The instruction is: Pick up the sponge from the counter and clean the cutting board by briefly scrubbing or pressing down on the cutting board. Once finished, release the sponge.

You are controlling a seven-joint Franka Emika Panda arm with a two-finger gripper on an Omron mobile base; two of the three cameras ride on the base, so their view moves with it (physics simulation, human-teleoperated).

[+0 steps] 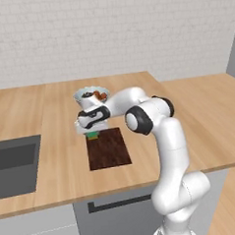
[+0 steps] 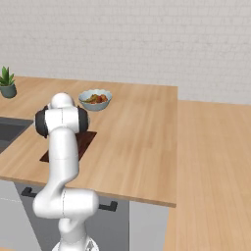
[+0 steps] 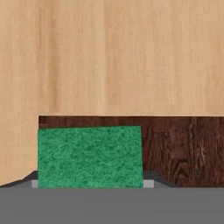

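Observation:
The green sponge [image 3: 89, 155] sits between my gripper's [image 3: 89, 183] two fingertips, and the gripper is shut on it. In the left base view the gripper [image 1: 92, 131] points down over the far left corner of the dark brown cutting board [image 1: 109, 149], with the sponge [image 1: 92, 136] showing just under the hand. The hand view has the sponge over the board's [image 3: 183, 148] corner, with tan counter [image 3: 109, 57] beyond. Whether the sponge touches the board I cannot tell. In the right base view the arm hides most of the board [image 2: 86, 139].
A bowl of food [image 1: 91, 95] stands on the counter just behind the gripper. The grey sink [image 1: 14, 165] is recessed to the left. A small potted plant [image 2: 7, 83] stands at the far left. The counter's front edge [image 1: 143, 187] runs below the board.

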